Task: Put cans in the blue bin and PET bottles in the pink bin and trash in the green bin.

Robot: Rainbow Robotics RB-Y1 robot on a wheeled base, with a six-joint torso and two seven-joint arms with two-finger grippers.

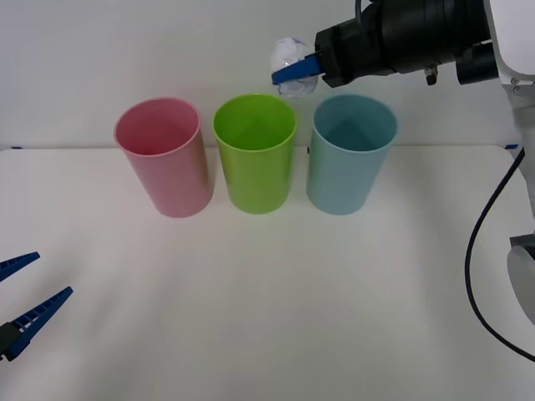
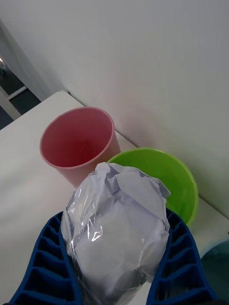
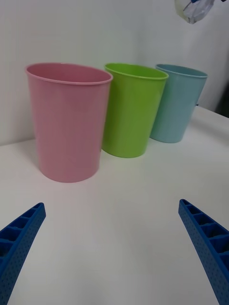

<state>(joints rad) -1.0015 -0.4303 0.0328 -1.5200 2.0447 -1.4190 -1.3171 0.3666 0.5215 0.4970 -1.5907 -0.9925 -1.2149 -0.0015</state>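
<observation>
Three tall bins stand in a row on the white table: the pink bin (image 1: 161, 156) on the left, the green bin (image 1: 255, 152) in the middle, the blue bin (image 1: 349, 153) on the right. My right gripper (image 1: 294, 73) is shut on the trash (image 1: 288, 60), a crumpled clear-whitish plastic wad, held in the air above and between the green and blue bins. In the right wrist view the trash (image 2: 119, 228) sits between the blue fingers (image 2: 43, 271), over the green bin (image 2: 176, 178) and beside the pink bin (image 2: 76, 140). My left gripper (image 1: 25, 292) hangs open over the table's left front.
A pale wall rises close behind the bins. From the left wrist, the pink bin (image 3: 67, 121), green bin (image 3: 133, 109) and blue bin (image 3: 179, 102) stand beyond the open fingers (image 3: 19, 238). White tabletop (image 1: 276, 309) stretches in front of the bins.
</observation>
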